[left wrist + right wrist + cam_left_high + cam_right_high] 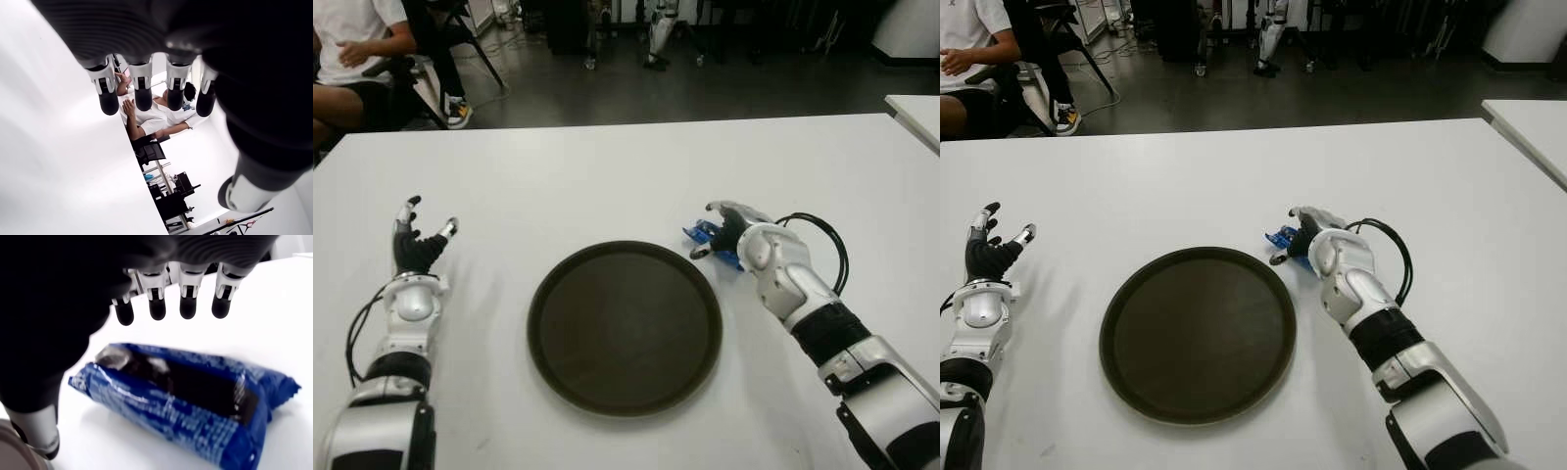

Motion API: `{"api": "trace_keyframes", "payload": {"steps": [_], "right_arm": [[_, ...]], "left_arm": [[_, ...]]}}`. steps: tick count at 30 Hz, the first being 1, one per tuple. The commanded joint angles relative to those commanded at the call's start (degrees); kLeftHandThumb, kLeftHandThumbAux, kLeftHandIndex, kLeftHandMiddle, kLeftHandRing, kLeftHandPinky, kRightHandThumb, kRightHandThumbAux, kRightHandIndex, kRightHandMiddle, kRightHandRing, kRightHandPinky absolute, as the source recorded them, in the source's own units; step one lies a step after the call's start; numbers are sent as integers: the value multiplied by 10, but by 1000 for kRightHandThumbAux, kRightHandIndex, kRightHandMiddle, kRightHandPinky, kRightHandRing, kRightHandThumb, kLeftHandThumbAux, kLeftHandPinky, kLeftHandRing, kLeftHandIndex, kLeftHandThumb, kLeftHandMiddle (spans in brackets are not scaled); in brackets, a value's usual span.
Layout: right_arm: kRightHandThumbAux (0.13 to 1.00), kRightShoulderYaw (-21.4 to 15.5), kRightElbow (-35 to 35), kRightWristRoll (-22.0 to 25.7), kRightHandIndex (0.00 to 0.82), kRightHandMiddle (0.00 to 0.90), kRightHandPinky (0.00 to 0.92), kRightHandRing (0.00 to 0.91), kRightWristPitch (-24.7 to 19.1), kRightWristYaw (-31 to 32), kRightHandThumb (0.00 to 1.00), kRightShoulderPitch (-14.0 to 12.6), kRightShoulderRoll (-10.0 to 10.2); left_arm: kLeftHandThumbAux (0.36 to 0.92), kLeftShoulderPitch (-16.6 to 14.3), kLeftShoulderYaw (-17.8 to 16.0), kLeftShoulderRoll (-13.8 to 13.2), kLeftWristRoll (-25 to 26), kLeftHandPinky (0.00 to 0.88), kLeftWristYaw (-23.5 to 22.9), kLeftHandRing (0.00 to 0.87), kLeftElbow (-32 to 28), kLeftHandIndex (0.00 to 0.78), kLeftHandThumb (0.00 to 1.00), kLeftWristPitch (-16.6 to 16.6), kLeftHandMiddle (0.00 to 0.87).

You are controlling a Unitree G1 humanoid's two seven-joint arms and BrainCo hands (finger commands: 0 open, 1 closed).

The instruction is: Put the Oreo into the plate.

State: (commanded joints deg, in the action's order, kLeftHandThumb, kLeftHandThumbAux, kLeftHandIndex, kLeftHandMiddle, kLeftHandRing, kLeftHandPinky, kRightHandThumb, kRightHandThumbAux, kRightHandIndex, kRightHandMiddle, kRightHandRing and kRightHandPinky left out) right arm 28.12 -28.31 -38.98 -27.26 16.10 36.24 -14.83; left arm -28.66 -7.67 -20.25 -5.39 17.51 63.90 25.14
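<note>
A blue Oreo packet (pixel 186 396) lies flat on the white table (pixel 607 176), just past the right rim of a round dark plate (pixel 625 326). My right hand (pixel 724 227) hovers over the packet (pixel 707 233) with its fingers (pixel 188 303) spread above it and the thumb down near the plate's edge; nothing is gripped. The plate holds nothing. My left hand (pixel 419 240) shows at the left of the plate, fingers pointing away and relaxed, holding nothing.
A person sits on a chair (pixel 372 59) beyond the table's far left corner. A second white table (pixel 915 113) stands to the far right. A black cable (pixel 822 240) loops off my right forearm.
</note>
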Motion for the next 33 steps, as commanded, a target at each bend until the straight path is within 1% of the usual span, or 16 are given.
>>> {"api": "trace_keyframes", "payload": {"steps": [6,12,18,25,33], "right_arm": [[670,1,-15,4,0,4,0,0,6,-6,0,3,5],[669,-2,-38,8,0,14,0,0,5,-9,0,11,12],[677,-5,-42,9,0,23,0,0,10,-13,0,11,11],[688,-7,-39,8,0,29,0,0,5,-15,0,10,9],[702,-7,-55,4,0,32,0,3,2,-29,0,11,7]], "left_arm": [[711,2,-5,-1,7,0,-10,0,1,3,0,7,0],[711,-1,-11,0,15,0,-12,0,6,6,0,4,0],[718,-1,-8,0,10,0,-8,0,6,5,0,5,0],[732,2,-4,-1,6,0,-8,0,0,2,0,13,0],[717,3,-7,-1,11,0,-17,0,1,7,0,19,0]]}}
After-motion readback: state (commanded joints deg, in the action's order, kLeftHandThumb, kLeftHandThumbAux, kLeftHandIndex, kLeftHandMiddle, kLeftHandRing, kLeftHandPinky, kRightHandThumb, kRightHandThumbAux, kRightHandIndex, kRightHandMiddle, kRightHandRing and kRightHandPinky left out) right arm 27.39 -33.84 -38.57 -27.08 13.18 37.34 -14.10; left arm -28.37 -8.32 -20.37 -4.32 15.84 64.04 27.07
